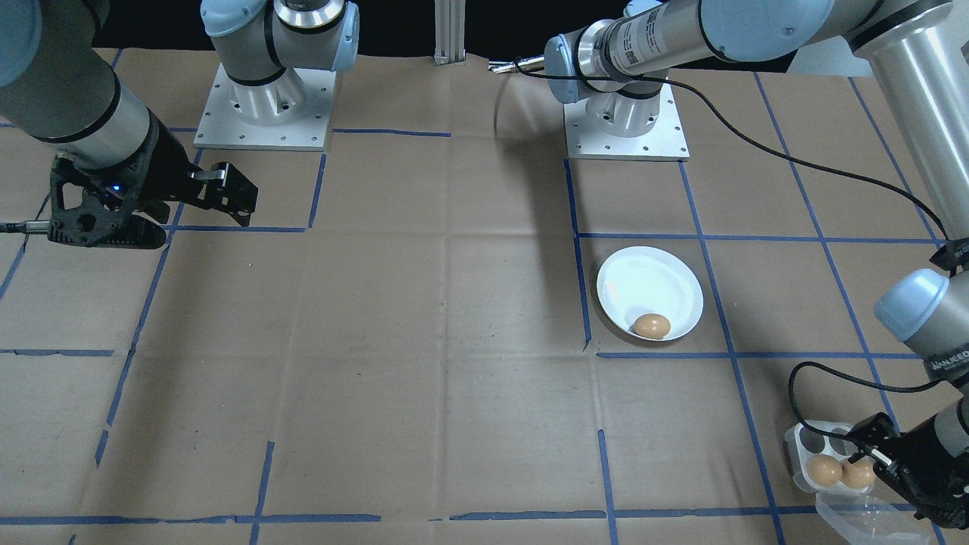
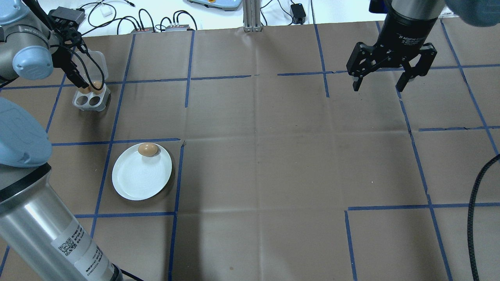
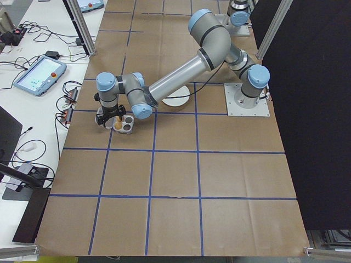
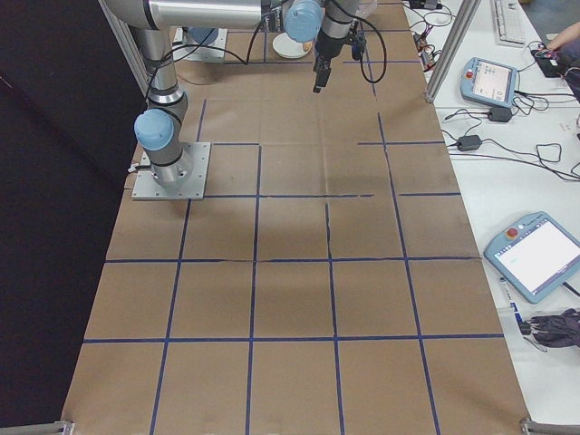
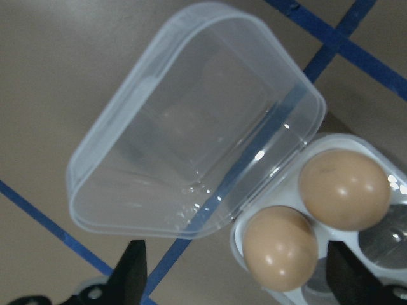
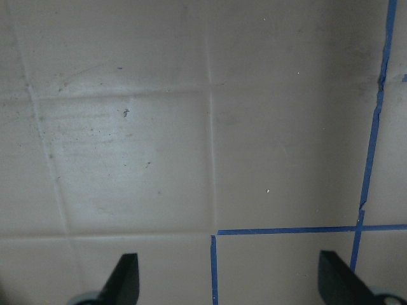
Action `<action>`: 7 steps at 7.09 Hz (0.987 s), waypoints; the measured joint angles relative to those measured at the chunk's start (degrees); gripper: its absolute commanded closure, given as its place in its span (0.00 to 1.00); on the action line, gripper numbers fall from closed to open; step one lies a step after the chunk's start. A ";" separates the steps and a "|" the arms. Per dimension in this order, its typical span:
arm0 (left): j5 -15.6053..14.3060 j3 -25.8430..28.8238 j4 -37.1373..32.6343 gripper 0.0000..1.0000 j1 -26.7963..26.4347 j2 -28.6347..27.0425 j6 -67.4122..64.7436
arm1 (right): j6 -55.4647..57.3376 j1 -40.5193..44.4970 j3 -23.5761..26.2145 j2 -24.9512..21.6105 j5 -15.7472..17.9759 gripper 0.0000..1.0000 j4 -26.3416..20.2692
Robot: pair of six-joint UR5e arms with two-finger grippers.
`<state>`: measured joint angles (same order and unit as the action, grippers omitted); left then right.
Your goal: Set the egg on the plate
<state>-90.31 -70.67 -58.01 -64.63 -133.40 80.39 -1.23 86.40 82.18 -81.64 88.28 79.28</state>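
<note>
The round white plate point(image 1: 643, 280) point(image 2: 136, 179) lies on the paper-covered table with one brown egg point(image 1: 652, 325) point(image 2: 147, 149) resting near its rim. My left gripper point(image 1: 882, 465) point(image 2: 84, 84) point(image 5: 238, 279) hovers open over the small four-cup egg tray point(image 1: 821, 446) point(image 2: 90, 100). Two brown eggs point(image 5: 280, 246) point(image 5: 344, 189) sit in the tray's cups, and the left wrist view shows the fingers spread wide with nothing between them. My right gripper point(image 2: 381, 84) point(image 1: 223, 203) point(image 6: 230, 286) hangs open over bare table, far from the plate.
The tray's clear plastic lid point(image 5: 191, 127) point(image 1: 863, 518) lies open beside it. Blue tape lines point(image 2: 113, 128) grid the brown paper. Both arm bases point(image 1: 261, 113) point(image 1: 624, 125) stand at the robot side. Cables and pendants lie beyond the table edge point(image 2: 156, 23).
</note>
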 measured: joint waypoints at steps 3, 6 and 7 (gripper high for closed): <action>1.19 0.53 -5.89 0.01 1.83 0.59 -1.33 | 0.00 0.00 0.00 0.01 0.02 0.00 0.00; 2.57 0.95 -8.68 0.04 2.40 0.77 -1.10 | 0.00 0.00 0.00 0.01 -0.02 0.00 0.00; 1.31 0.98 -10.08 0.04 2.29 0.61 -0.52 | 0.00 0.00 0.00 -0.01 0.00 0.00 0.00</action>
<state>-89.00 -69.68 -68.10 -62.34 -132.79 79.88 -1.23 86.40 82.18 -81.65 88.28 79.28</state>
